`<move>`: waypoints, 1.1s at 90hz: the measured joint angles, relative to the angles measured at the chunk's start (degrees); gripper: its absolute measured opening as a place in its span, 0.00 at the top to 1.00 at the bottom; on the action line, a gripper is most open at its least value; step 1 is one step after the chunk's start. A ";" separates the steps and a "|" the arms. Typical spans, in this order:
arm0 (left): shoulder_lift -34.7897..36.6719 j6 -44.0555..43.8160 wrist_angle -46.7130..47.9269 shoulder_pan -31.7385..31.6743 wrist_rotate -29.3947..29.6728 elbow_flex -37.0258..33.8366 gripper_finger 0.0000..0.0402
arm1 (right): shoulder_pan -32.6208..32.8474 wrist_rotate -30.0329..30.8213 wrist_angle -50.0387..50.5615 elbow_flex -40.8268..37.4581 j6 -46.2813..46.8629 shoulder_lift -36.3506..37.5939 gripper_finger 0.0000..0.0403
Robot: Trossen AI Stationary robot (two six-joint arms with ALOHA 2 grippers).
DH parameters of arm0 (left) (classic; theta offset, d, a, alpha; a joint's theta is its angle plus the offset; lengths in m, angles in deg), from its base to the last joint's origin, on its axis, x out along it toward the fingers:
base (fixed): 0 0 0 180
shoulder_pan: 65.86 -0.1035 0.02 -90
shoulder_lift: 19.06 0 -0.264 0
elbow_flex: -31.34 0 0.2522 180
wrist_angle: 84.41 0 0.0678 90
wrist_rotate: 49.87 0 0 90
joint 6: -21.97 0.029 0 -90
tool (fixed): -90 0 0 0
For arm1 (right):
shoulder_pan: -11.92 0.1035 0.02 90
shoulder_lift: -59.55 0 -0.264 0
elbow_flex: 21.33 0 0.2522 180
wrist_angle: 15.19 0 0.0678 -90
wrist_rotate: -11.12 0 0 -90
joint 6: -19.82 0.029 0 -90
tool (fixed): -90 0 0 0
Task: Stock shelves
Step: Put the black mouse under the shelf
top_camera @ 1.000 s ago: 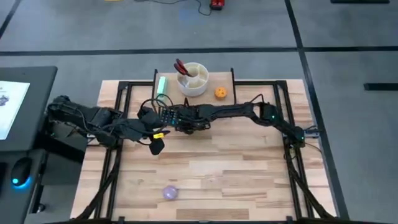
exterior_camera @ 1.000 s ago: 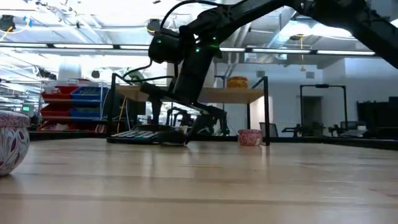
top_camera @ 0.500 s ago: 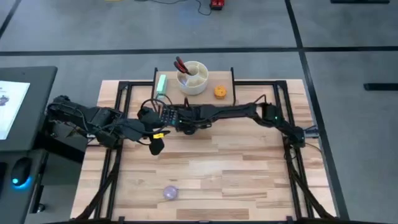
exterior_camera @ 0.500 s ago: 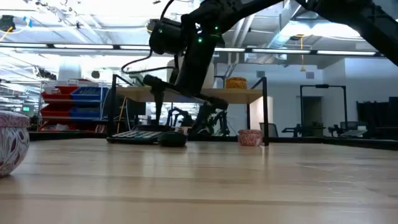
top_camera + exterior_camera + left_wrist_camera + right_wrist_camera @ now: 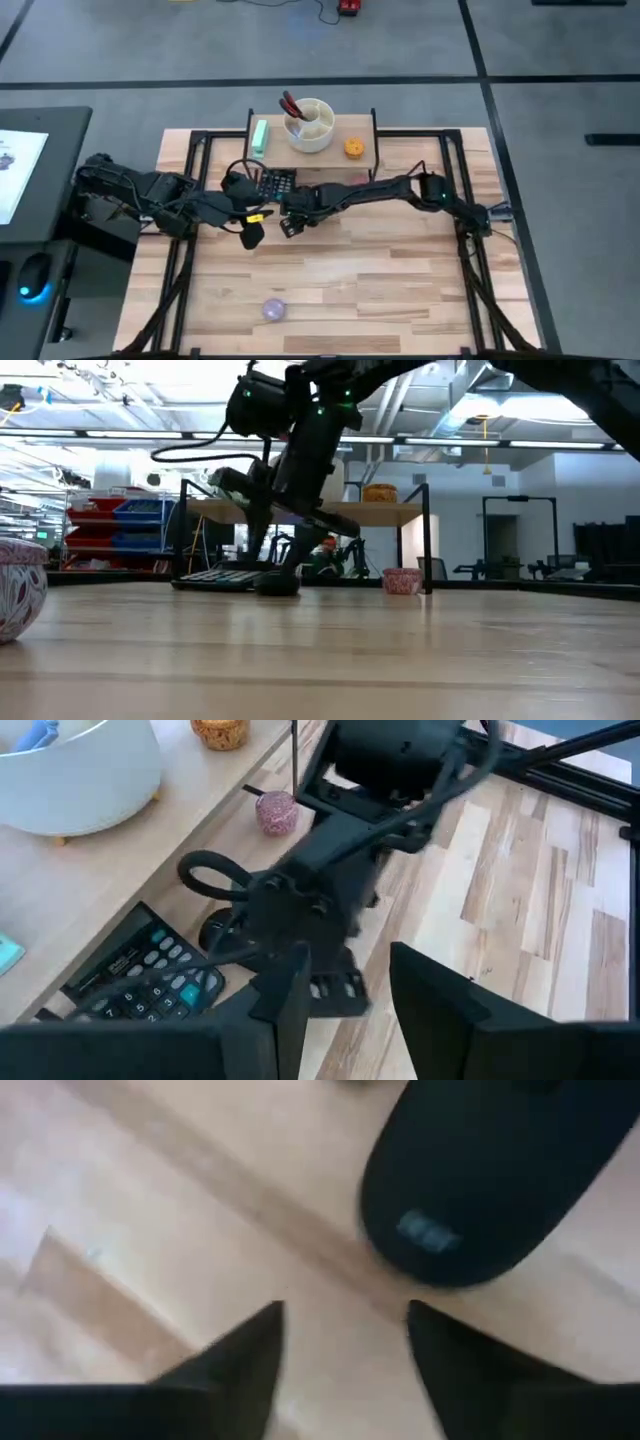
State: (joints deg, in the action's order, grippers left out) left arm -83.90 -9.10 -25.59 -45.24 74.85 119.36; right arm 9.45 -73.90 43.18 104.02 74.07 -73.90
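Note:
The shelves (image 5: 330, 158) stand at the table's far middle. On top are a green pack (image 5: 260, 135), a white divided bowl (image 5: 308, 128) and a small orange jar (image 5: 353, 148). A black calculator (image 5: 277, 183) lies flat on the table in front of the shelves. A black mouse (image 5: 278, 585) lies by its right end. My right gripper (image 5: 290, 224) hangs open just above the table, fingers pointing down. The mouse (image 5: 490, 1180) lies just beyond its fingertips, and only bare wood shows between them. My left gripper (image 5: 252, 232) hovers open to the left, holding nothing.
A purple patterned jar (image 5: 274, 309) rests near the table's front edge. A smaller pink patterned jar (image 5: 277, 812) sits on the table under the shelves' right end. Black frame rails run along the table's left and right sides. Bare wood lies in the near right part.
My right gripper has swung away from the calculator's right end toward the table's near edge and a little left, ending over the mouse. The calculator and the mouse have stayed where they were.

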 joint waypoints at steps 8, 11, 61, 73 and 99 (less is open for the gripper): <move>0.00 0.00 0.00 0.00 0.00 0.00 0.71 | -1.15 -0.22 -0.35 0.00 -2.74 0.00 0.90; 0.00 0.00 0.00 0.00 0.00 0.00 0.71 | -1.50 -0.55 -0.23 0.00 -3.73 0.00 0.95; 0.00 0.01 0.04 0.00 0.09 0.02 0.71 | -1.75 -5.61 -1.18 -3.65 -7.40 -0.96 1.00; 0.02 0.00 0.04 0.00 0.11 0.02 0.71 | -3.25 -5.03 -0.47 -3.91 -9.80 -0.87 1.00; 0.04 0.00 0.02 -0.02 0.15 0.02 0.71 | -5.88 -4.97 -3.02 -3.91 -11.31 -0.92 1.00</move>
State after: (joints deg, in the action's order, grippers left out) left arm -83.85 -9.10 -25.57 -45.26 75.00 119.38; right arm 3.57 -78.87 40.15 100.11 62.76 -74.81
